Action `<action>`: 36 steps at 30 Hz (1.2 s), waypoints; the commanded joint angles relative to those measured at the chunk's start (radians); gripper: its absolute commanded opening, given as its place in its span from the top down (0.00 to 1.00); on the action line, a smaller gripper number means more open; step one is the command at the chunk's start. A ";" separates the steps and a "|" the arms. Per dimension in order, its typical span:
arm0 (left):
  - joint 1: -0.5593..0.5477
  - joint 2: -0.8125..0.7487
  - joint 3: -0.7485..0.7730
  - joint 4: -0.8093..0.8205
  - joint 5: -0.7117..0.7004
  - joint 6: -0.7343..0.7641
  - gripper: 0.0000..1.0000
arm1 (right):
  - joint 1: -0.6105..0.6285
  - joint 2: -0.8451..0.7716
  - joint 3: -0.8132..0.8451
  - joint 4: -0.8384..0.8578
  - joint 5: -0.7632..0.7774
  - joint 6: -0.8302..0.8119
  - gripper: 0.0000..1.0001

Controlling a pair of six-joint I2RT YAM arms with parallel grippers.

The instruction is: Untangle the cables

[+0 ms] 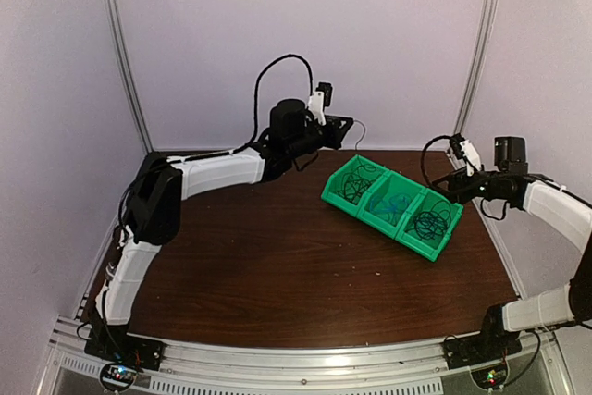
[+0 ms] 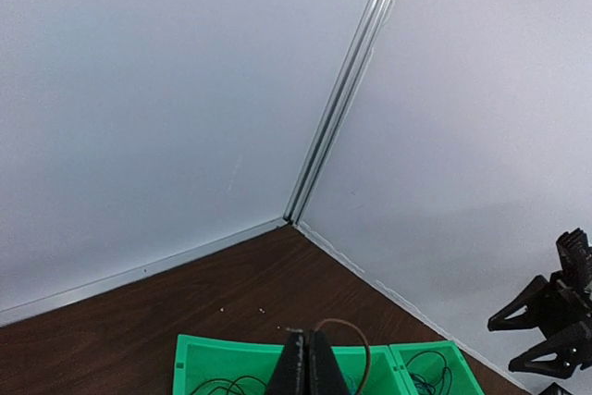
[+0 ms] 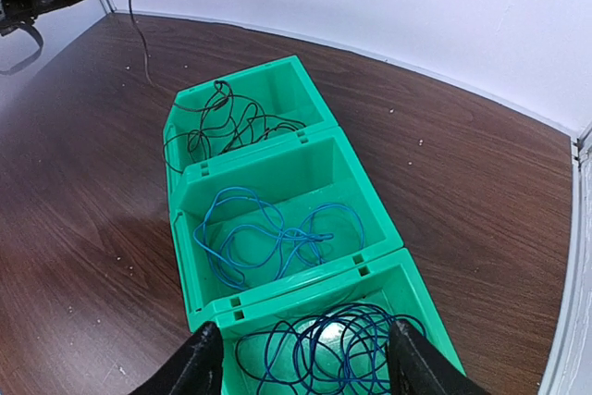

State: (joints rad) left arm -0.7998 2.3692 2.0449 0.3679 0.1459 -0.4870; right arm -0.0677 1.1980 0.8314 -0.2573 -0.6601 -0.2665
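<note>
My left end effector [image 2: 304, 344] is clenched on a single thin cable [image 2: 367, 358], which arcs out beside the closed fingertips and hangs down freely. I hold it raised above the far edge of the surface [image 1: 259, 256], probably so that the strand hangs clear of the rest and cannot catch on them. My right end effector [image 3: 305, 330] is released, its fingers spread wide and grasping nothing, and it is poised directly above the nearest of three joined green bins [image 3: 268, 168]. The bins sit in a row toward the far right corner of the surface. The cables are sorted among them. The bin under my right fingers holds a dense coil of dark blue cables [image 3: 324, 349]. The middle bin holds a loose bright blue cable [image 3: 277, 233]. The farthest bin holds tangled black cables [image 3: 231, 127], and the hanging strand is closest to that one. The spread fingers appear set for a descent into the coil. The bin walls limit sideways approach, so entry has to be from above. The overlapping loops make it likely that several strands lift together. The two end effectors are well apart, and the row of bins lies between them.
</note>
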 commanded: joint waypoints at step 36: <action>0.030 0.351 0.206 -0.048 0.116 -0.282 0.91 | -0.036 -0.015 -0.009 0.003 -0.020 -0.048 0.39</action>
State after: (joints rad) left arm -0.7776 2.7148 2.1986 0.3359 0.2745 -0.7582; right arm -0.0917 1.1976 0.8307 -0.2569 -0.6727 -0.3092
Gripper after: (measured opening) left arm 0.008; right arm 0.613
